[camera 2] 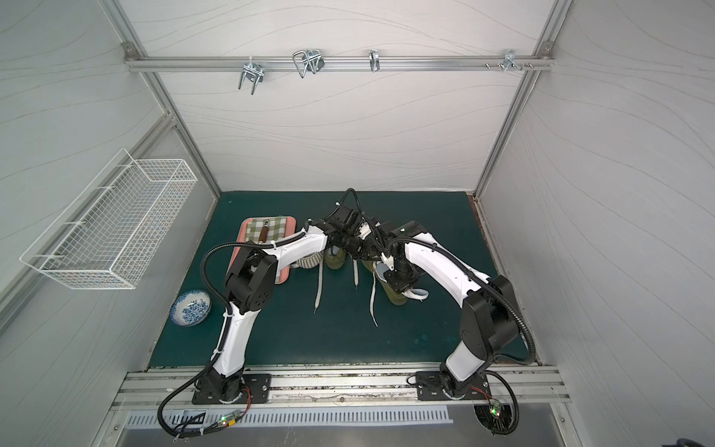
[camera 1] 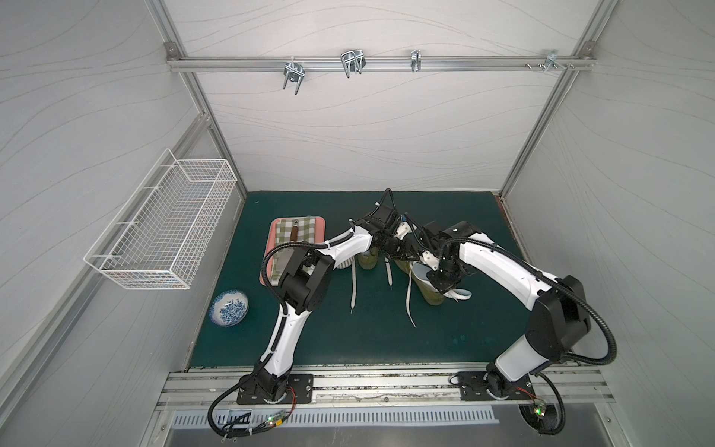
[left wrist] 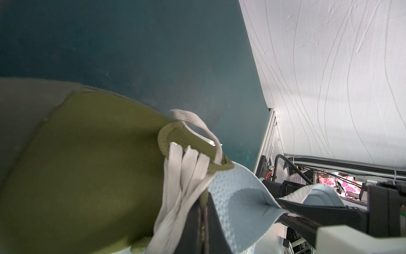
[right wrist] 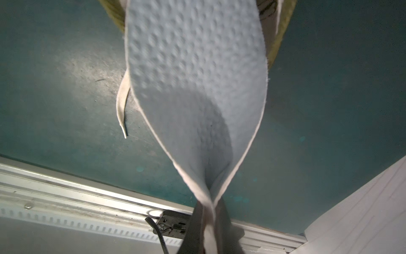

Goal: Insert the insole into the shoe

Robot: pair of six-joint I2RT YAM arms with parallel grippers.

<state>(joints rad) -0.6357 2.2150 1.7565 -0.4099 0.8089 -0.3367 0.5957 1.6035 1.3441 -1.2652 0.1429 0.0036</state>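
Note:
An olive green shoe [camera 1: 433, 296] with white laces [left wrist: 186, 173] stands on the green mat at mid right; it also shows as the shoe [camera 2: 394, 296]. My left gripper [left wrist: 203, 211] is shut on a strip of the shoe's olive upper next to the laces. The light blue dimpled insole [right wrist: 197, 77] hangs folded from my right gripper [right wrist: 208, 211], which is shut on its pinched end. The insole's far end reaches into the shoe's opening [right wrist: 279, 39]. In the left wrist view the insole [left wrist: 237, 198] lies right beside the left fingers.
A second olive shoe [camera 1: 367, 261] stands just left of the grippers, its laces [camera 1: 353, 288] trailing toward the front. A pink tray [camera 1: 321, 224] with a checked cloth is at back left. A blue-patterned bowl [camera 1: 229, 308] sits front left, and a wire basket [camera 1: 162, 228] hangs on the left wall.

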